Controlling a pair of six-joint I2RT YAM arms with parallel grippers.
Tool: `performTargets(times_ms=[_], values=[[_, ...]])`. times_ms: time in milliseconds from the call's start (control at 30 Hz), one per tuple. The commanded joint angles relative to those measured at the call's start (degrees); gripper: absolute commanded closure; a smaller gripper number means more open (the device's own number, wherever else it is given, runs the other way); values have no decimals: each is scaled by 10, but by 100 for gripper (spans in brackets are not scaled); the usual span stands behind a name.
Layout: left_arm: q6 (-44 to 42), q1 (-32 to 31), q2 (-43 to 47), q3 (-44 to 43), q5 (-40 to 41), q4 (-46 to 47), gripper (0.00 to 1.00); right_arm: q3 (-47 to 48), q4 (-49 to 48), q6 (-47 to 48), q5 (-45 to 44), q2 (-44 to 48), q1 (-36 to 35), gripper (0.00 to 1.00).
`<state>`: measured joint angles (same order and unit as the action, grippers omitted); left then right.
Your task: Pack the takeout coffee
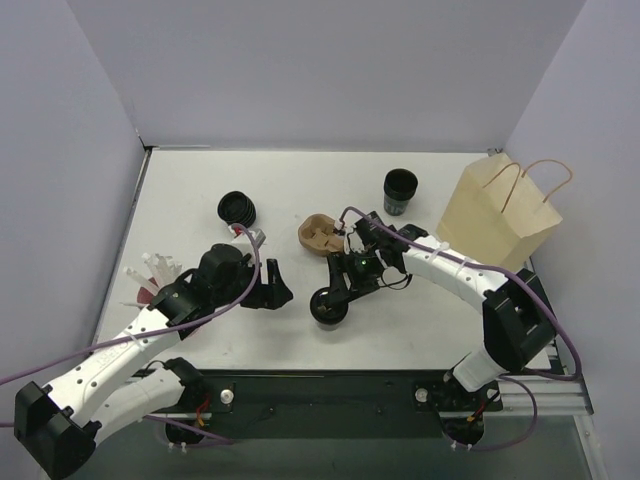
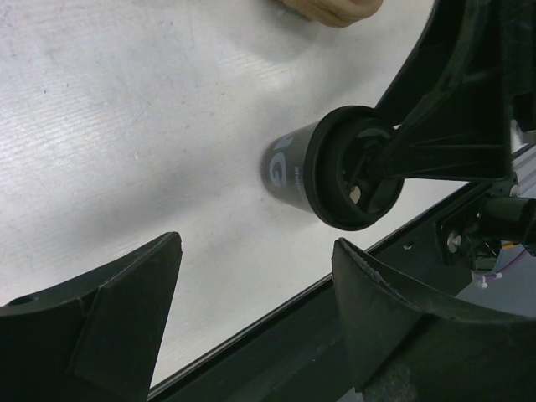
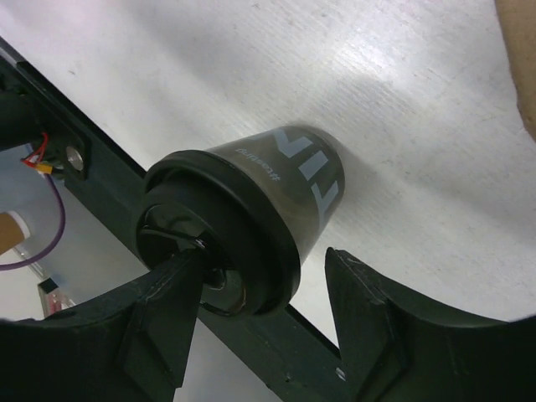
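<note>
The takeout coffee, a small black cup with a round black lid (image 1: pixel 330 308), stands on the table in front of the brown pulp carrier (image 1: pixel 322 236). My right gripper (image 1: pixel 337 288) is open just above it. In the right wrist view the cup (image 3: pixel 285 180) has white lettering. One finger (image 3: pixel 172 289) rests on the lid's top. The other finger (image 3: pixel 373 301) hangs beside the cup wall without touching it. My left gripper (image 1: pixel 276 290) is open and empty to the cup's left. In the left wrist view (image 2: pixel 255 244) it faces the cup (image 2: pixel 289 163) from a short way off.
A stack of lidless black cups (image 1: pixel 400 190) and a tan paper bag (image 1: pixel 500 212) stand at the back right. A stack of loose black lids (image 1: pixel 238 208) lies at the back left. White straws (image 1: pixel 150 272) lie by the left arm. The table's dark front edge (image 2: pixel 276 318) runs just in front of the cup.
</note>
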<state>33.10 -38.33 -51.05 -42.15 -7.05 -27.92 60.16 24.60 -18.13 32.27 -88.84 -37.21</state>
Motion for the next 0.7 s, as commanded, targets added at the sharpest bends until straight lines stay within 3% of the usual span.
performTargets(times_ms=[0,300,667], values=[[23,-7,2,29,16,70,18,-26,-24,7,-7,2,-1,43],[54,-10,-15,84,-17,159,25,-62,-63,26,9,13,-1,62],[97,-17,-72,130,-37,291,32,-96,-107,18,31,25,0,68]])
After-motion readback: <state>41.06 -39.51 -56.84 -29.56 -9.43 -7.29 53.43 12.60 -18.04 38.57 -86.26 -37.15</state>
